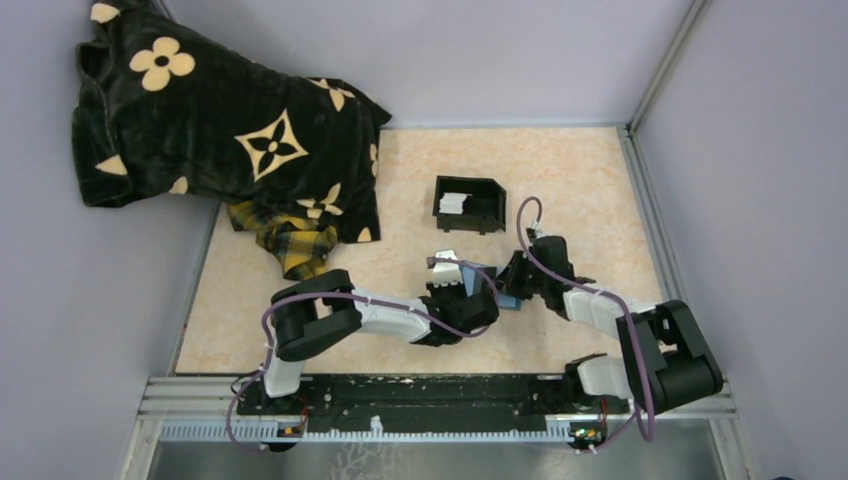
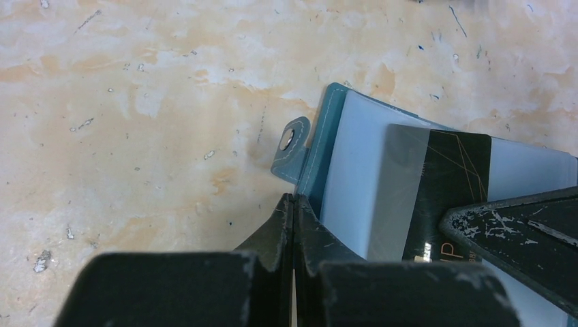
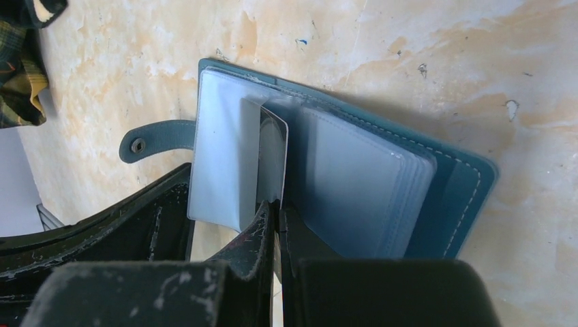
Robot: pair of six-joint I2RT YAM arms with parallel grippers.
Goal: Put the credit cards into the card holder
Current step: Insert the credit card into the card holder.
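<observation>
Right wrist view: right claw (image 3: 276, 216) clenched on a credit card (image 3: 272, 153), edge-on, entering a clear sleeve (image 3: 218, 157) of the card holder (image 3: 450, 197), open mid-tabletop (image 3: 409, 41) toward the near edge; left claw (image 2: 294, 201) clenched against its cover; card judged stiff, thin, slippery; hold its trailing edge.

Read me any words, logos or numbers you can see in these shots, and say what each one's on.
"IP": seemingly the last letters of a larger word on the dark credit card, its start hidden.
Small print beside it: too blurred to read.
Nothing on the card holder.
</observation>
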